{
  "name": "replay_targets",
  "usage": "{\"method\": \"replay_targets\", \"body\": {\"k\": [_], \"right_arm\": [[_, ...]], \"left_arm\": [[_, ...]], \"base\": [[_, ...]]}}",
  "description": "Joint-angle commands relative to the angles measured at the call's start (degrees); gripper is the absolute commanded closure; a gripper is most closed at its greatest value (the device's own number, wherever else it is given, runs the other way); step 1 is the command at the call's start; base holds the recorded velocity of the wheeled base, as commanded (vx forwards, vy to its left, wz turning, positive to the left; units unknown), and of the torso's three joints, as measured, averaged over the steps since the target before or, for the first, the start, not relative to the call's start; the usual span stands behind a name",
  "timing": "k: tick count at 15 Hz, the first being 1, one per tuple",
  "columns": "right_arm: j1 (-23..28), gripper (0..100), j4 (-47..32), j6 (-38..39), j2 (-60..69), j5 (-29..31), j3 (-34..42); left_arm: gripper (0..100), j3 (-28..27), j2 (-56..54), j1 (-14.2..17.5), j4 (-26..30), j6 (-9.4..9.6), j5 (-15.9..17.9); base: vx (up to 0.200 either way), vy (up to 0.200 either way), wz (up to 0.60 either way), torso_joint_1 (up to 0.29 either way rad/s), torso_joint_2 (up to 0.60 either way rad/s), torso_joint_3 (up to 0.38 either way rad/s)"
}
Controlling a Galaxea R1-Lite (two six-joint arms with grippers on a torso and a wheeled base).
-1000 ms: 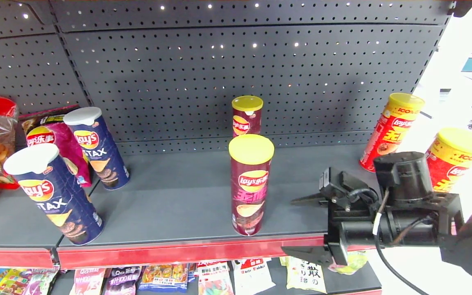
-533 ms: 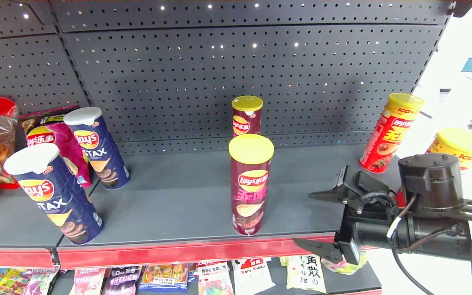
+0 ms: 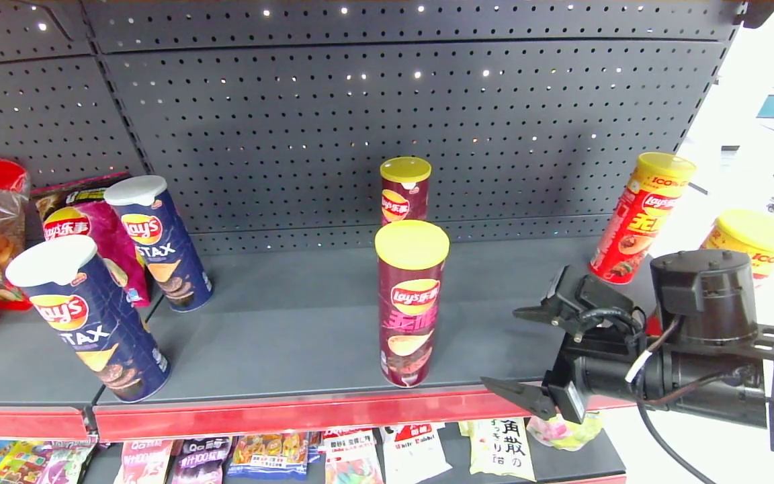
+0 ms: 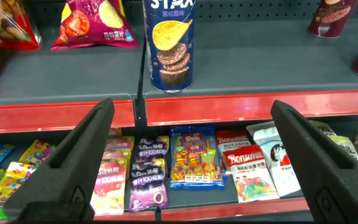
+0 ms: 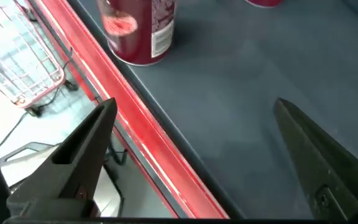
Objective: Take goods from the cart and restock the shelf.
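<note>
On the grey shelf, two maroon chip cans with yellow lids stand upright, one at the front and one at the back. My right gripper hangs open and empty at the shelf's front edge, to the right of the front maroon can and apart from it. The right wrist view has the right gripper over bare shelf, a maroon can ahead and the wire cart off the edge. My left gripper is open and empty, facing the shelf's red lip below a blue can.
Two blue cans and a purple chip bag stand at the left. Two red-and-yellow cans stand at the right, the nearer one partly behind my right arm. Snack packets fill the lower shelf.
My right gripper has drawn back to the right, away from the front maroon can, staying open. The cans have not moved.
</note>
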State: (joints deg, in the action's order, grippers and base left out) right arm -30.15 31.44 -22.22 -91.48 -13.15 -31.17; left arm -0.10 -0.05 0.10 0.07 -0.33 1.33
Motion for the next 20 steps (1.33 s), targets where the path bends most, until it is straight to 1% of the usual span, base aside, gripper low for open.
{"method": "replay_targets", "body": {"k": [1, 4, 6, 7, 11, 13, 20], "right_arm": [[-0.6, 0, 0.0, 1.0, -0.4, 2.6, -0.8], [-2.0, 0, 0.2, 3.7, -2.8, 4.1, -2.8], [-2.9, 0, 0.2, 6.6, -5.0, 7.7, -4.0], [-2.9, 0, 0.3, 6.9, -5.6, 8.3, -4.1], [-2.8, 0, 1.8, 7.0, -8.1, 9.0, -3.5], [-2.8, 0, 1.9, 7.1, -10.3, 11.0, -4.9], [-4.0, 0, 2.0, 7.2, -14.0, 11.2, -7.6]], "left_arm": [[0, 0.0, 0.0, 0.1, 0.0, -0.02, 0.0], [0, 0.0, 0.0, 0.0, 0.0, -0.02, 0.0], [0, 0.0, 0.0, 0.0, 0.0, -0.02, 0.0], [0, 0.0, 0.0, 0.0, 0.0, -0.02, 0.0], [0, 0.0, 0.0, 0.0, 0.0, -0.02, 0.0], [0, 0.0, 0.0, 0.0, 0.0, -0.02, 0.0], [0, 0.0, 0.0, 0.0, 0.0, -0.02, 0.0]], "base": [[0.0, 0.0, 0.0, 0.0, 0.0, 0.0], [0.0, 0.0, 0.0, 0.0, 0.0, 0.0], [0.0, 0.0, 0.0, 0.0, 0.0, 0.0], [0.0, 0.0, 0.0, 0.0, 0.0, 0.0], [0.0, 0.0, 0.0, 0.0, 0.0, 0.0], [0.0, 0.0, 0.0, 0.0, 0.0, 0.0], [0.0, 0.0, 0.0, 0.0, 0.0, 0.0]]}}
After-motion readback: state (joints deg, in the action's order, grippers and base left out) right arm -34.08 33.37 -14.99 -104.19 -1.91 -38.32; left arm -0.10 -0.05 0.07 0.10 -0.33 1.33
